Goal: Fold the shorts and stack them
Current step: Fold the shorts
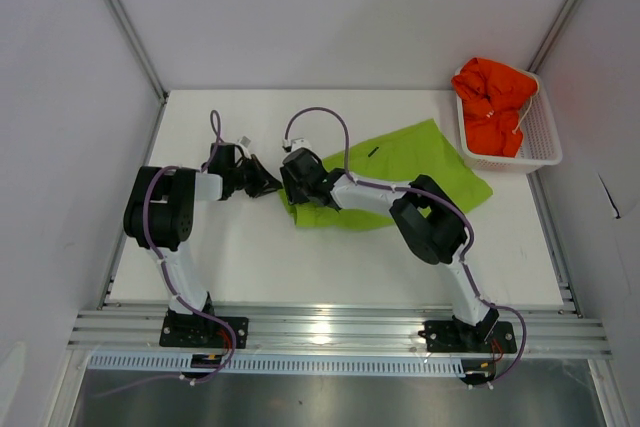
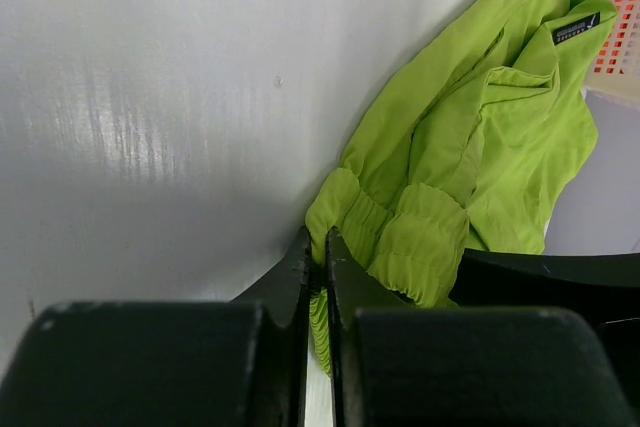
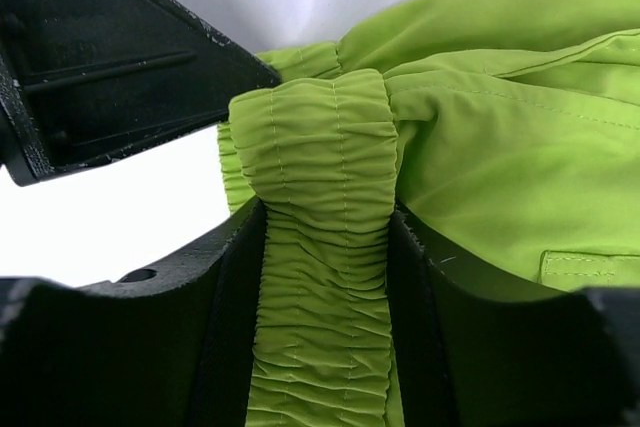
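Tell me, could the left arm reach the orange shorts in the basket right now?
Probably not: the left fingers are pinching the green shorts, and the basket sits in the far right corner, beyond the right arm.

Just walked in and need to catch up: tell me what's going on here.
Both arms are working on the green shorts in the middle of the table. The right gripper is part open around the gathered waistband, and the left gripper pinches the fabric edge right beside it. The orange shorts sit bunched in the basket, not yet folded.
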Robot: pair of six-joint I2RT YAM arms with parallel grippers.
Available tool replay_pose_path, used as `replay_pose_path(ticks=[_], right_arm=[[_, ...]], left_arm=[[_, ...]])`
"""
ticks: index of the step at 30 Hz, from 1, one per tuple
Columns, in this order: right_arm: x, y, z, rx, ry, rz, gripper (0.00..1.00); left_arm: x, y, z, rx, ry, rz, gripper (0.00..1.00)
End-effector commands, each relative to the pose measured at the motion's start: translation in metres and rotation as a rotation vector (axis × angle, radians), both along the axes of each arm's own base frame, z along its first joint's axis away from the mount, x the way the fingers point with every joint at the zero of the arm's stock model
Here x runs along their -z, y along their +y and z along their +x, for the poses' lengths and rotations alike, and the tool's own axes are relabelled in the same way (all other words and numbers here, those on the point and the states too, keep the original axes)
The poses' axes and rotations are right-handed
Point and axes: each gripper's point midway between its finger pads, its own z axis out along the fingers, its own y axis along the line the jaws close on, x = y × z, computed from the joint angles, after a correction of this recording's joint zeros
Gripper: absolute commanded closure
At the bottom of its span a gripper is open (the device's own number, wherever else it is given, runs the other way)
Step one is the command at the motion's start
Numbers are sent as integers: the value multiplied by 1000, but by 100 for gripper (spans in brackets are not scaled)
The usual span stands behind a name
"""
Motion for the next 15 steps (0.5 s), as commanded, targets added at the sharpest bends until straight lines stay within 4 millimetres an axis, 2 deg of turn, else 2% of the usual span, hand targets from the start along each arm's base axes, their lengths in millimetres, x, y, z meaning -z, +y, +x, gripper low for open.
replay_pose_path(ticks=[1,3,8,15], right_arm=[[-28,4,19,31,-104,74,54],[-33,2,18,35,-124,73,55],[-61,0,22,38,-187,81,55],[-80,-4,24,51,-223,88,55]], left_arm=[[-2,-6,-15,57,8,-11,95],[-1,-6,-15,58,8,-11,96],[-2,-5,-14,57,2,-5,98],[-3,-5,-13,56,-1,-6,99]])
